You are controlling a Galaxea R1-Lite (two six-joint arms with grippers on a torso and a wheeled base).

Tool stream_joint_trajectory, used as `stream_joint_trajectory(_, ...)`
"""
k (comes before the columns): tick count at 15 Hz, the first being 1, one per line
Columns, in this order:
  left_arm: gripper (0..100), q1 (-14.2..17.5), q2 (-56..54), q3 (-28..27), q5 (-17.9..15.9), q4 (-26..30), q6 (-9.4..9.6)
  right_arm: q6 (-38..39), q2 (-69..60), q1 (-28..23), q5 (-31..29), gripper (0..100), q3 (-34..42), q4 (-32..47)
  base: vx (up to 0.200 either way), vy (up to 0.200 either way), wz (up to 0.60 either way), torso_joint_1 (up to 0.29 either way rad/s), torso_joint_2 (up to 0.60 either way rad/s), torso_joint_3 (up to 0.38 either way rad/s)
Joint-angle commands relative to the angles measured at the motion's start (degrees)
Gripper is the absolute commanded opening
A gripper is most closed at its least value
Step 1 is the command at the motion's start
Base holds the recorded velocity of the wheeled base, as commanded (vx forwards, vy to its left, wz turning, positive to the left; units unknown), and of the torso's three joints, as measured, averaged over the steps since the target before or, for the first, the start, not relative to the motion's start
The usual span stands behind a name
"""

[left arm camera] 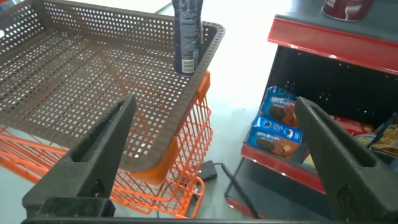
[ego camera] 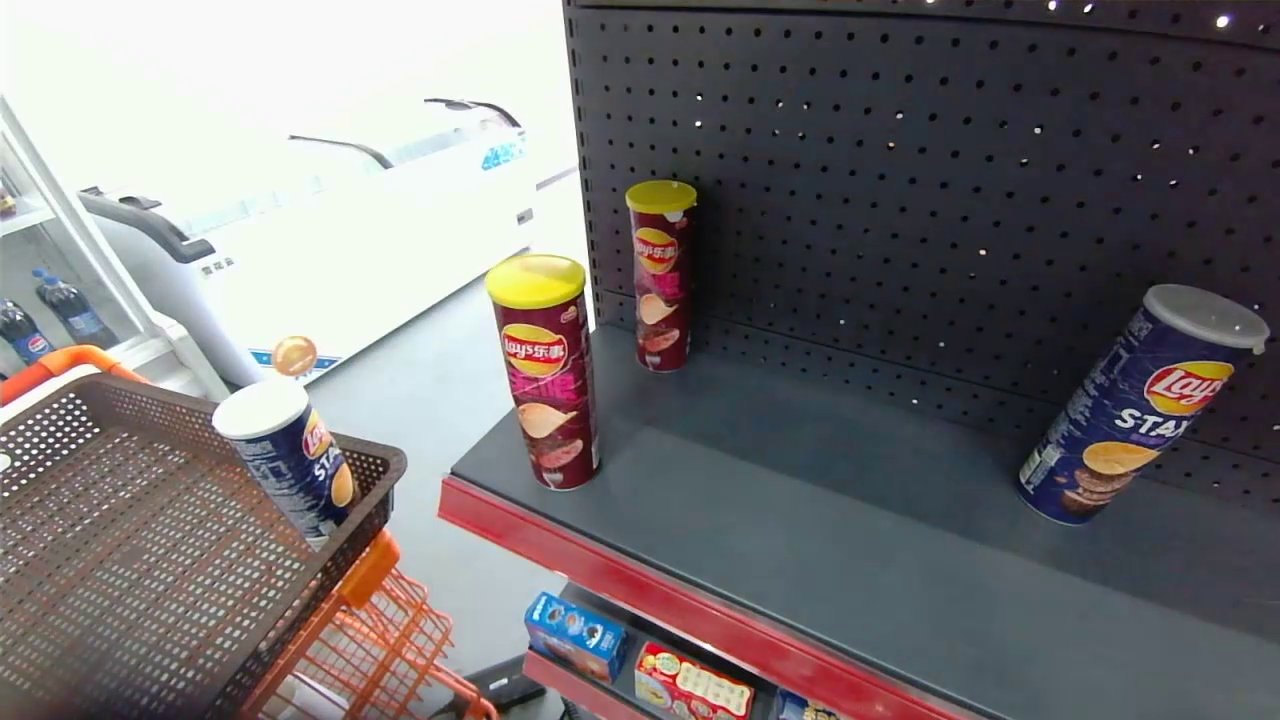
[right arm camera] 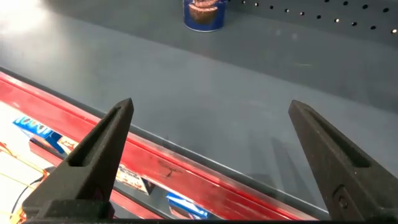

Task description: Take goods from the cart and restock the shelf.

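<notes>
The blue can (ego camera: 290,455) stands upright in the basket (ego camera: 330,560) corner nearest the shelf (ego camera: 800,520), ahead of the left gripper (left arm camera: 214,102), the nearer one, its jaws spread empty like the right gripper's (right arm camera: 209,104) over the shelf.

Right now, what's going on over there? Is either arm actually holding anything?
Nothing is being held. Both grippers are open and empty. The left gripper is near the cart basket, where the cart's blue can stands in the corner nearest the shelf. The right gripper is over the shelf's front edge. On the shelf stand a front maroon can, a rear maroon can and a shelved blue can off to the right.
</notes>
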Motion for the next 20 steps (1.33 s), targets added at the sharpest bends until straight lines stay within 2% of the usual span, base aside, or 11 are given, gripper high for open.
stream_joint_trajectory(1, 100, 0.01, 0.02, 0.01, -0.02, -0.04, -0.06, -0.04, 0.07, 0.02, 0.01, 100, 0.02, 0.00, 0.000, 0.000, 0.00, 0.000, 0.00, 0.000)
stream_joint_trajectory(8, 100, 0.01, 0.02, 0.01, -0.29, -0.04, -0.06, -0.04, 0.07, 0.02, 0.01, 100, 0.02, 0.00, 0.000, 0.000, 0.00, 0.000, 0.00, 0.000)
stream_joint_trajectory(11, 100, -0.08, 0.02, -0.08, -1.43, 0.05, 0.03, -0.04, 0.07, 0.02, 0.01, 100, 0.02, 0.00, 0.000, 0.000, 0.00, 0.000, 0.00, 0.000)
stream_joint_trajectory(13, 100, 0.01, 0.02, -0.52, -1.52, -0.04, 0.56, -0.04, 0.07, 0.02, 0.01, 100, -0.07, 0.00, 0.000, 0.000, 0.00, 0.000, 0.00, 0.000)
stream_joint_trajectory(14, 100, -0.61, 8.19, -9.48, -1.43, 0.49, 3.63, -0.04, 0.07, 0.02, 0.01, 100, 0.02, 0.00, 0.000, 0.000, 0.00, 0.000, 0.00, 0.000)
stream_joint_trajectory(15, 100, -1.57, 17.86, -15.02, -1.08, 0.13, 3.46, -0.04, 0.07, 0.02, 0.01, 100, -0.07, 0.00, 0.000, 0.000, 0.00, 0.000, 0.00, 0.000)
stream_joint_trajectory(17, 100, -4.91, 28.85, -19.94, 1.30, -0.92, 4.07, -0.04, 0.07, 0.02, 0.01, 100, 0.02, 0.00, 0.000, 0.000, 0.00, 0.000, 0.00, 0.000)
stream_joint_trajectory(18, 100, -4.56, 33.68, -21.70, 1.82, -1.45, 4.78, -0.04, 0.07, 0.02, 0.01, 100, -0.07, 0.00, 0.000, 0.000, 0.00, 0.000, 0.00, 0.000)
stream_joint_trajectory(20, 100, -4.30, 40.54, -24.25, 2.35, -3.12, 4.25, -0.04, 0.07, 0.02, 0.01, 100, 0.02, 0.00, 0.000, 0.000, 0.00, 0.000, 0.00, 0.000)
